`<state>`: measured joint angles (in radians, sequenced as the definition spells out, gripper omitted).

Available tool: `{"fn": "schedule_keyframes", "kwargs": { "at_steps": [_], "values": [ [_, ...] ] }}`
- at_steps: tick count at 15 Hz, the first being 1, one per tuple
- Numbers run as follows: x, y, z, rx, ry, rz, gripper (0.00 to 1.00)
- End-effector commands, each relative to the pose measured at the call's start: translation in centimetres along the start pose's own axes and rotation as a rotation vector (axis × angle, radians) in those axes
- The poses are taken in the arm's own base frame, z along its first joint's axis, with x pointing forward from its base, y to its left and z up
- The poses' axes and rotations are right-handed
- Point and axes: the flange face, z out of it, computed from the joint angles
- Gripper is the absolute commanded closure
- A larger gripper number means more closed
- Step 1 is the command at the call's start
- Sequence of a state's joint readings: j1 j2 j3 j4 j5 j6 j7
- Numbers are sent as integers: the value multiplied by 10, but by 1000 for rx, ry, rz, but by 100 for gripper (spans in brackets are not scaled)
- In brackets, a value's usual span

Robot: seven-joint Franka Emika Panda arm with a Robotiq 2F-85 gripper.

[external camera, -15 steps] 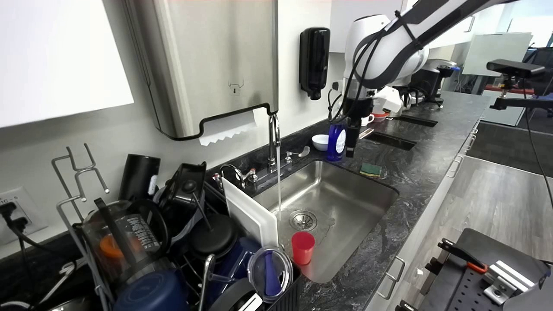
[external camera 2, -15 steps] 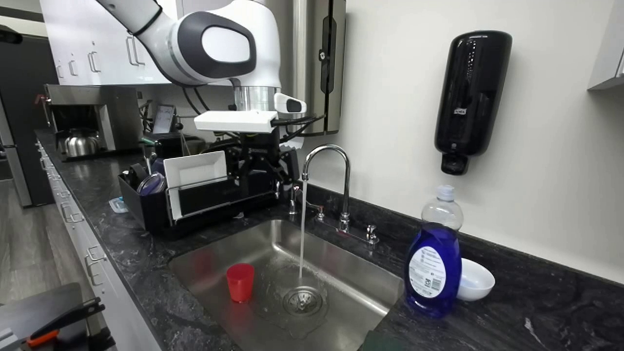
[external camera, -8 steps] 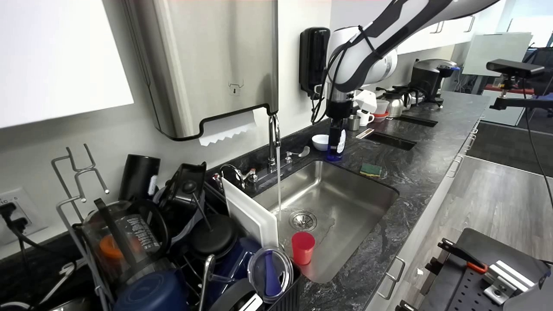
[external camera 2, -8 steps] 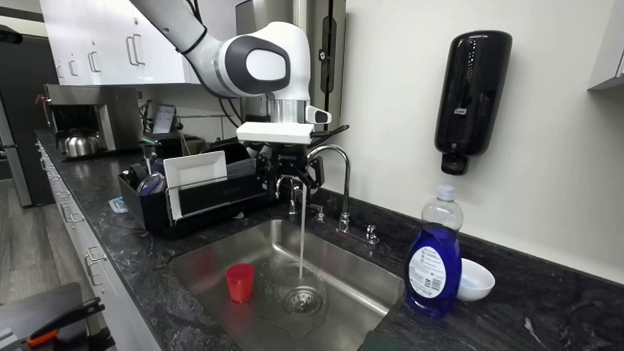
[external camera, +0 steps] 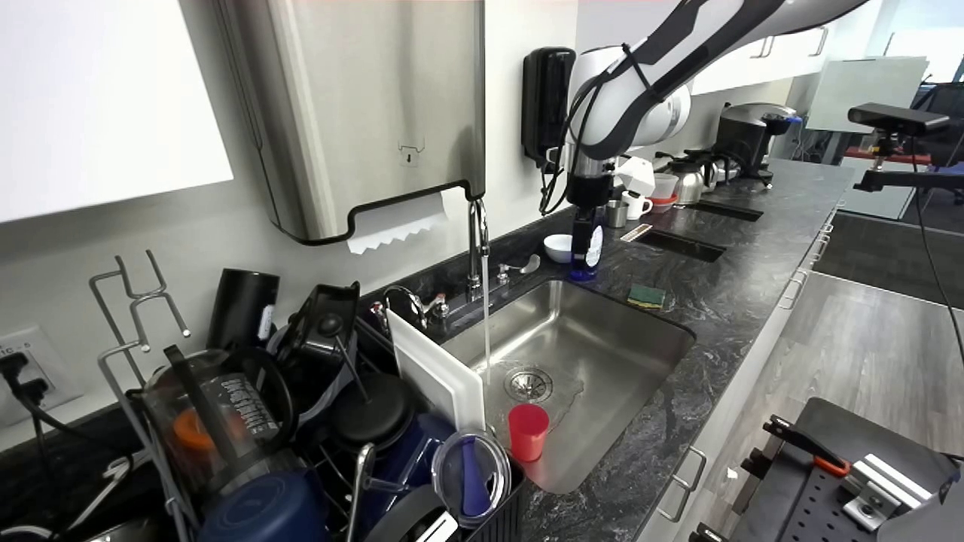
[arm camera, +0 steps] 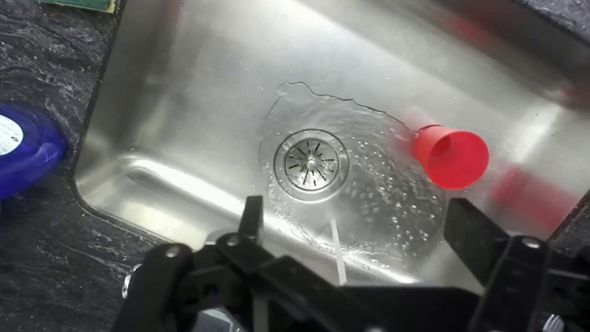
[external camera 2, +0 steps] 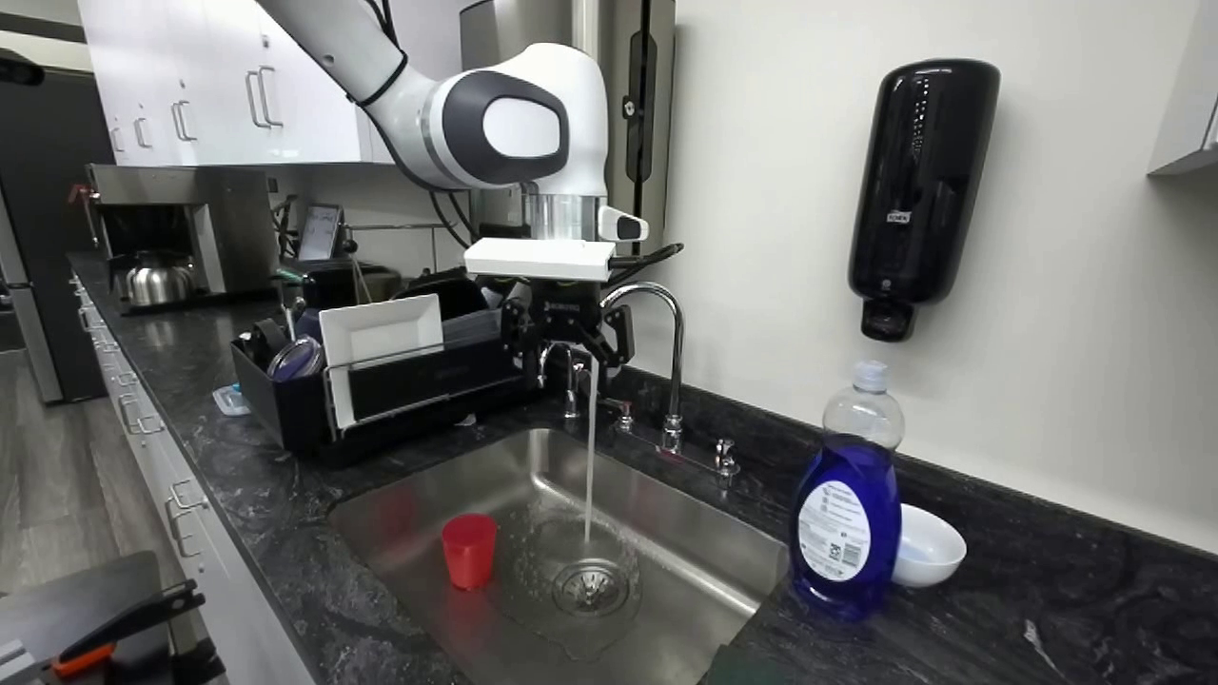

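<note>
Since a second ago the black two-finger gripper (arm camera: 355, 212) has swung toward the chrome gooseneck faucet (external camera 2: 677, 357) at the back edge of the steel sink (arm camera: 198, 92), jaws wide apart, holding nothing. A tapered red plastic cup (external camera 2: 470, 557) stands between the metal drain (arm camera: 311, 164) and the edge nearest the black dish rack (external camera 2: 447, 385). Honestly, sideways drift could bump that faucet or splash the running water (external camera 2: 590, 457), and a sloppy descent could tip the cup.
</note>
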<state>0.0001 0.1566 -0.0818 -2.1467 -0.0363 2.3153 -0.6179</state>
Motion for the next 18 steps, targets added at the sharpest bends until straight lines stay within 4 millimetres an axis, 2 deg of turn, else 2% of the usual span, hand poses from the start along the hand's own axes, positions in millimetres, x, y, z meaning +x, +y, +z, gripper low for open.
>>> {"fn": "schedule_keyframes", "kwargs": {
  "at_steps": [1, 4, 9, 15, 18],
  "values": [
    [0, 1, 0, -6, -7, 7, 0],
    [1, 4, 0, -36, -13, 1, 0],
    [0, 16, 6, 5, -8, -105, 0],
    [-1, 47, 34, 36, 20, -185, 0],
    [8, 64, 50, 29, 10, -188, 0]
  ]
}}
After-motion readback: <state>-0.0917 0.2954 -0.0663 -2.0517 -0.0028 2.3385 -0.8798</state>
